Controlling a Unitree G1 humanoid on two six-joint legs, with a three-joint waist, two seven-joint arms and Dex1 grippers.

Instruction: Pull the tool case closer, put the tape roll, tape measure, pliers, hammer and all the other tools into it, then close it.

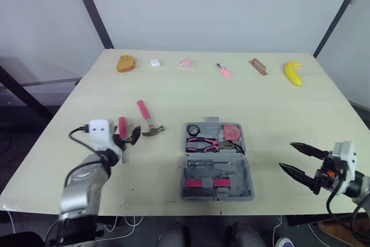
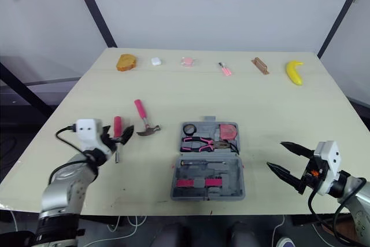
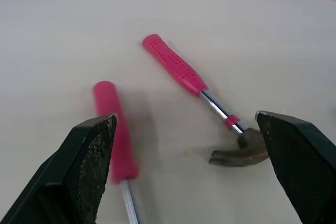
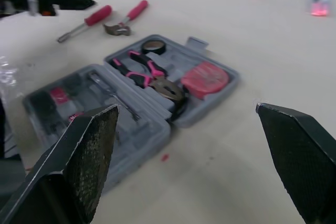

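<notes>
The left claw [image 1: 128, 138] is spread apart and holds nothing; it sits low over the near left of the worktop [image 1: 277, 114], just beside the pink-handled screwdriver [image 1: 122, 126], though contact cannot be told. Just beyond the screwdriver lies the hammer [image 1: 147, 121], its pink grip pointing away and its head toward the case [image 1: 217, 176]. The case lies open at the near middle of the worktop. Its far half holds the tape roll [image 1: 192, 129], the pliers [image 1: 208, 143] and the tape measure [image 1: 232, 132]. The right claw [image 1: 300, 160] hangs near the front right edge, well apart from the case, its fingers wide apart and empty. A banana [image 1: 293, 73] lies among small things along the far edge.
</notes>
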